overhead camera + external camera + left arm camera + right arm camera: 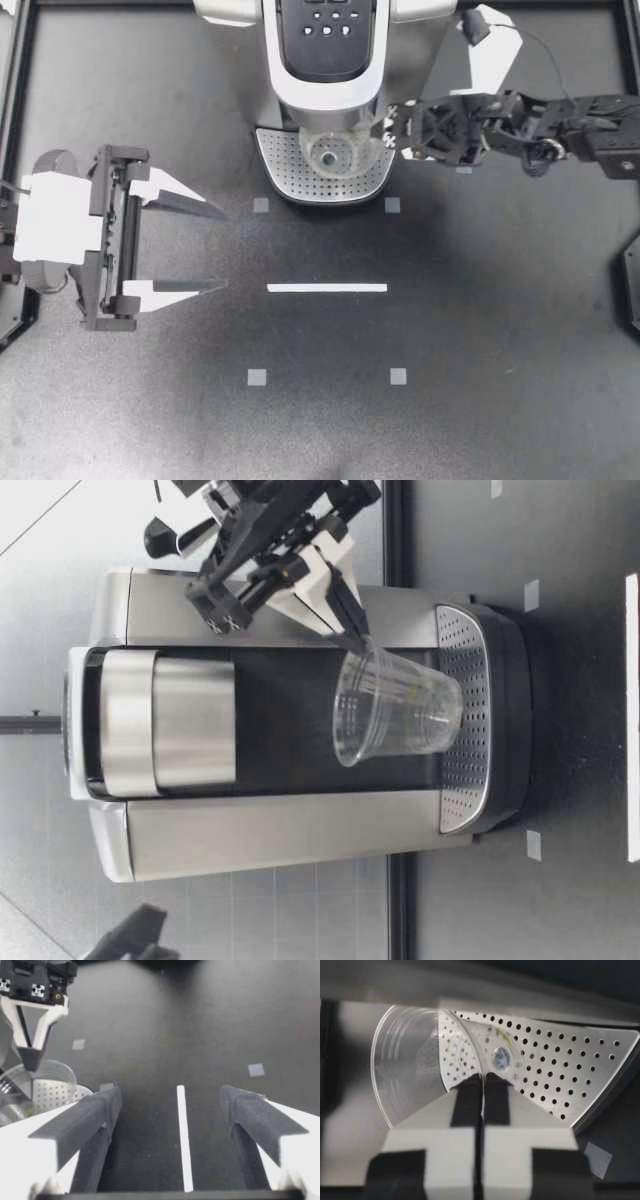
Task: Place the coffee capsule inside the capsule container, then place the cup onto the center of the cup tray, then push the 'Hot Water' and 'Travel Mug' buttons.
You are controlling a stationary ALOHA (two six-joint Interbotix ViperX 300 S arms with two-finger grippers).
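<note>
A clear plastic cup [335, 155] is on the perforated cup tray [290, 178] of the coffee machine [325, 60]. My right gripper [392, 130] reaches in from the right, shut on the cup's rim. In the low view the cup [395, 715] leans a little, with its base at the tray [460, 650] and my right gripper [355, 635] pinching the rim. The right wrist view shows the cup [415, 1065] wall clamped between the gripper [482, 1077] fingers. My left gripper [222, 248] hovers open over the table's left side, holding nothing. No capsule shows.
The machine's button panel [325, 25] faces up at the back. A white tape line [327, 288] and small grey square markers [257, 377] lie on the dark table in front of the machine. Black frame rails run along both side edges.
</note>
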